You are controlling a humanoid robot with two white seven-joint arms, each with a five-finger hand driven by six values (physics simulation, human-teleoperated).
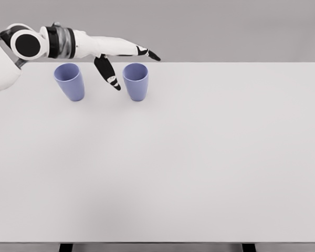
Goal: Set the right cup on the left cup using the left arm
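The left hand (pixel 118 60) hangs spread and empty at eleven o'clock on the table (pixel 199 157), between two upright, open-mouthed lavender cups. The right cup (pixel 136 81) stands just beside its thumb, the left cup (pixel 70 81) farther off. The shoulder is cropped; the arm reaches rightward, level.

The left hand (pixel 121 58) hangs with spread fingers (pixel 111 76) in the gap between the two blue cups. The right cup (pixel 136 81) stands upright just beside the fingers on their right, with only a thin slot between fingertip and cup wall. The left cup (pixel 70 81) stands upright farther off on their other side, leaving a wider lane there. The rims of both cups are unobstructed from above. In front of the fingers and beyond the right cup, the white worktop (pixel 199 157) lies bare.
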